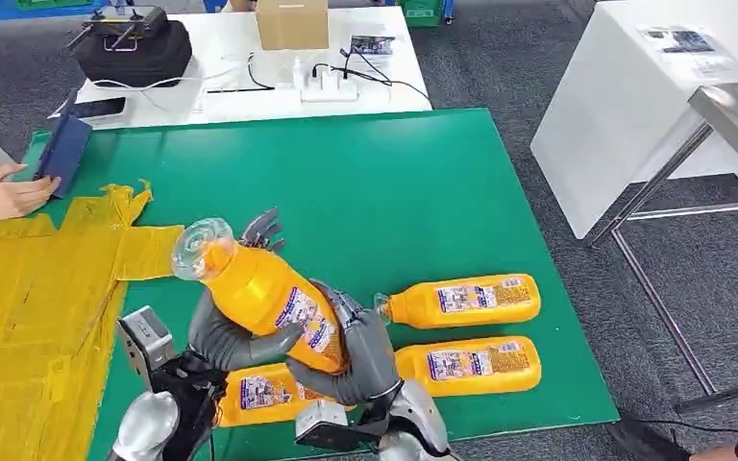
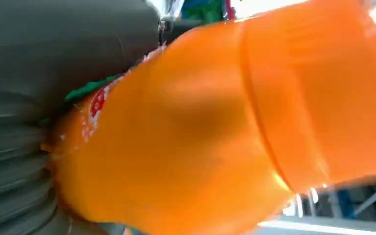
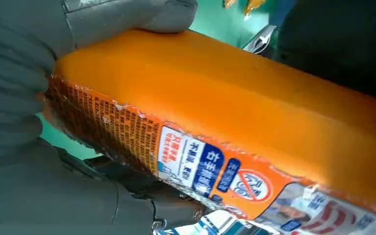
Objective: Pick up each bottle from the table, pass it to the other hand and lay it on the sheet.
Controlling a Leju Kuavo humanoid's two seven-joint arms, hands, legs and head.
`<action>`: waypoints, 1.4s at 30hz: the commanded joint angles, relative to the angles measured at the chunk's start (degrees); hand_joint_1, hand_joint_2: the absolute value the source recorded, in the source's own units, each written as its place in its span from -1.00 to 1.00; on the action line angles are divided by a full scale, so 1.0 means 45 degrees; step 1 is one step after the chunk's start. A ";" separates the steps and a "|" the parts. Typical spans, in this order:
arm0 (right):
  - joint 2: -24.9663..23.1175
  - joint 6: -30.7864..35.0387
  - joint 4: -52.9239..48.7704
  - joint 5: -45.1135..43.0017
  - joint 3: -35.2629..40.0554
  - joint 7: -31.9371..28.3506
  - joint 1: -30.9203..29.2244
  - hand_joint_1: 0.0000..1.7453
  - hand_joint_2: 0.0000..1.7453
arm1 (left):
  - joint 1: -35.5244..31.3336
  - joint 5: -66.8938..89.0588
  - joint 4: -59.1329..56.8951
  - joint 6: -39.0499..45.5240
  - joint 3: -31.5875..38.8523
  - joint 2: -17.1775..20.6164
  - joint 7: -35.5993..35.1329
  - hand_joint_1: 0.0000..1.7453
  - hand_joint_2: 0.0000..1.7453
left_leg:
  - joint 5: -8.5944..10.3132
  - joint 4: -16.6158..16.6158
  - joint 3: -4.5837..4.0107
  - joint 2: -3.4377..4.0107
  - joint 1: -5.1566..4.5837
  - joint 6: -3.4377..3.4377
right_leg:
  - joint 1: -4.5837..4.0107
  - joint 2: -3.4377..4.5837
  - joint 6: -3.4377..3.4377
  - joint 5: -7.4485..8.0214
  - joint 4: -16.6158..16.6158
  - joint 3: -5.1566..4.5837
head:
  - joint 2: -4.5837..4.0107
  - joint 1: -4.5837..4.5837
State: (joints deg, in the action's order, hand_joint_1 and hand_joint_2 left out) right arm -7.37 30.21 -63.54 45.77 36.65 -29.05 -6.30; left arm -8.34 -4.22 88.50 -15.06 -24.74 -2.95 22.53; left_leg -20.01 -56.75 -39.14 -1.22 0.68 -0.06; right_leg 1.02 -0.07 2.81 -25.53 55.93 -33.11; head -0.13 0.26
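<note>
Looking at the head view, you see 1 orange bottle [image 1: 267, 293] raised off the green mat [image 1: 413, 202] at lower centre of the frame, tilted with its clear neck toward the upper left. Both hands are on it. Your left hand [image 1: 226, 331] wraps the bottle's middle from the left, thumb across the front near the label and darker fingers [image 1: 261, 228] showing behind the neck. Your right hand [image 1: 360, 351] cups the base end from the right, fingers curled around the label. In the left wrist view the bottle's orange body [image 2: 215, 127] presses right against the grey ribbed cover [image 2: 10, 166]. In the right wrist view the label end [image 3: 215, 166] sits between the thick grey thumb [image 3: 142, 17] on one face and dark fingers [image 3: 127, 196] on the opposite face.

3 more orange bottles lie flat on the mat: 1 just right of the hands [image 1: 466, 300], 1 below it [image 1: 471, 365], and 1 partly hidden under the hands [image 1: 255, 392]. You find the yellow sheet [image 1: 29, 307] at the left edge of the frame, with a person's hand [image 1: 0, 197] resting at its upper end beside a dark blue case [image 1: 62, 154].
</note>
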 commanded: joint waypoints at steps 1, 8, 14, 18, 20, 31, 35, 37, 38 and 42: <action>0.0173 0.0462 0.1375 0.0522 0.1211 0.0170 -0.0817 1.00 1.00 | -0.0782 -0.0132 -0.1218 -0.0529 -0.1074 0.0329 -0.0167 -0.78 1.00 | -0.0038 -0.0003 0.0097 0.0006 0.0001 0.0005 | -0.0011 -0.0014 -0.0029 -0.0035 -0.0012 0.0112 | 0.0000 -0.0004; 0.0180 0.0803 0.0697 0.0258 0.1251 0.0385 -0.0696 1.00 1.00 | -0.0700 -0.0060 -0.1322 -0.0327 -0.1060 0.0206 -0.0064 1.00 1.00 | -0.0049 -0.0013 0.0108 0.0014 0.0001 0.0007 | -0.0013 -0.0010 -0.0032 -0.0043 -0.0006 0.0125 | 0.0000 0.0000; 0.0272 0.0717 0.0297 0.0102 0.1063 0.0494 -0.0495 1.00 1.00 | -0.0507 -0.0063 -0.1045 0.0166 -0.0672 0.0031 0.0018 1.00 1.00 | -0.0065 -0.0023 0.0128 0.0026 -0.0002 0.0009 | -0.0012 -0.0002 -0.0037 -0.0055 0.0000 0.0146 | 0.0000 0.0000; 0.0286 0.0783 0.0101 0.0079 0.0960 0.0551 -0.0333 1.00 1.00 | -0.0410 -0.0103 -0.0668 0.0663 -0.0215 -0.0042 0.0123 1.00 1.00 | -0.0060 -0.0023 0.0111 0.0023 0.0000 0.0008 | -0.0013 -0.0003 -0.0033 -0.0051 -0.0001 0.0130 | 0.0000 0.0000; 0.0292 0.0825 -0.0177 -0.0024 0.0854 0.0556 -0.0203 0.60 1.00 | -0.0390 -0.0134 -0.0473 0.0900 0.0061 -0.0037 0.0122 1.00 1.00 | -0.0024 -0.0003 0.0049 0.0013 -0.0003 0.0005 | -0.0005 -0.0001 -0.0018 -0.0020 -0.0005 0.0057 | 0.0000 0.0000; 0.0589 -0.0577 -0.2694 -0.0832 0.0525 0.1035 0.0661 -1.00 1.00 | -0.0976 0.3573 -0.0425 0.3922 0.1878 0.0623 0.0142 1.00 1.00 | -0.0042 -0.0018 0.0079 0.0029 0.0003 -0.0001 | -0.0017 0.0008 -0.0033 -0.0035 0.0010 0.0086 | 0.0000 0.0000; 0.0850 -0.1942 -0.3487 -0.0842 0.0424 0.1708 0.0838 -1.00 1.00 | -0.1575 0.9994 -0.1484 0.7836 0.2514 0.1447 -0.1464 1.00 1.00 | -0.0021 -0.0003 0.0056 0.0011 0.0002 0.0002 | -0.0009 -0.0004 -0.0021 -0.0023 0.0001 0.0060 | 0.0000 0.0000; 0.1027 -0.2578 -0.3965 -0.0771 0.0323 0.2006 0.0977 -1.00 1.00 | -0.2026 1.2180 -0.2512 0.8454 0.3093 0.1934 -0.2199 1.00 1.00 | -0.0026 -0.0005 0.0066 0.0022 0.0002 0.0002 | -0.0007 0.0005 -0.0024 -0.0025 0.0004 0.0069 | 0.0000 0.0000; 0.1144 -0.2944 -0.4060 -0.0662 0.0378 0.2141 0.0954 -1.00 1.00 | -0.2314 1.3492 -0.3245 0.8668 0.3330 0.2311 -0.2731 1.00 1.00 | -0.0008 0.0006 0.0039 0.0022 0.0001 -0.0002 | -0.0004 0.0008 -0.0019 -0.0010 0.0002 0.0037 | 0.0000 0.0000; 0.1523 -0.4310 -0.3367 0.0229 0.1031 0.3114 0.0228 -1.00 1.00 | -0.4157 1.7847 -0.7652 0.8830 0.3709 0.3818 -0.4582 1.00 1.00 | -0.0005 0.0022 0.0081 0.0023 0.0001 -0.0008 | -0.0007 0.0004 -0.0034 -0.0010 -0.0008 0.0074 | 0.0000 0.0000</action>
State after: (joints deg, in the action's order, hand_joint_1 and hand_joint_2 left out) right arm -5.22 17.98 -77.97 42.93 38.53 -19.97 -2.23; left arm -14.06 54.14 83.66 23.09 -13.96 3.24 11.29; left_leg -19.99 -56.75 -39.12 -1.19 0.71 -0.08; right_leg 0.99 -0.06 2.79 -25.52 55.95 -33.11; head -0.13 0.26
